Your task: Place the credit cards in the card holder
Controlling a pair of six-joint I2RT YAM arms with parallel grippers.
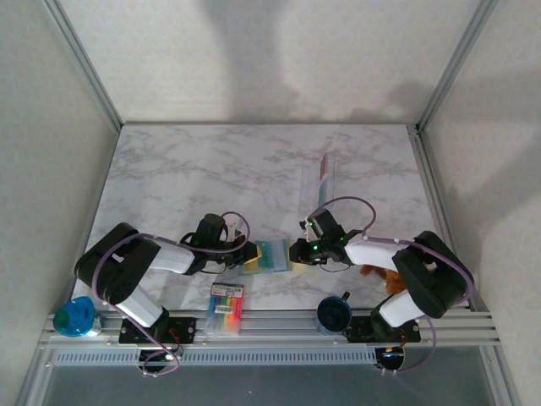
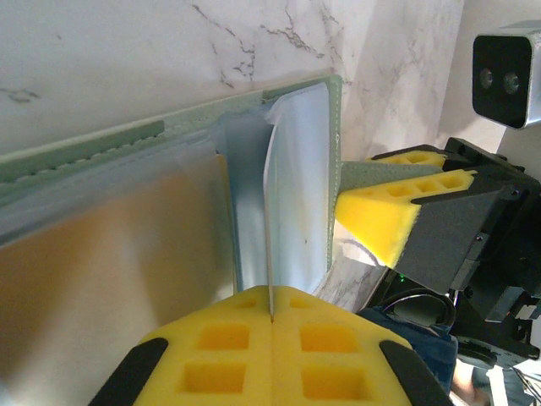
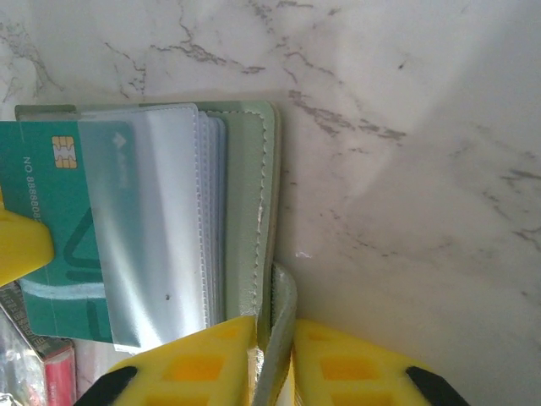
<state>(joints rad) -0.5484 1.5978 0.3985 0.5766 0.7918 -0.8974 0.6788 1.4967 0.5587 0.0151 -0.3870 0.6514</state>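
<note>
The grey-green card holder (image 1: 272, 256) lies open on the marble table between my two grippers. A teal-blue credit card (image 3: 59, 211) sits partly inside its clear sleeve (image 3: 161, 220), with the chip end sticking out. My left gripper (image 2: 272, 317) is shut on that card, seen edge-on (image 2: 269, 237) in the left wrist view. One of its yellow fingers (image 3: 17, 245) shows at the card's outer end. My right gripper (image 3: 275, 326) is shut on the holder's green cover (image 3: 254, 186) at its edge. From above, the left gripper (image 1: 247, 258) and right gripper (image 1: 294, 252) flank the holder.
A pack of multicoloured markers (image 1: 226, 309) lies near the front edge, left of centre. A long clear pack with red (image 1: 325, 178) lies further back on the right. A blue object (image 1: 76, 317) sits front left, a dark blue round one (image 1: 334, 313) front right, and a brown thing (image 1: 380, 275) beside the right arm.
</note>
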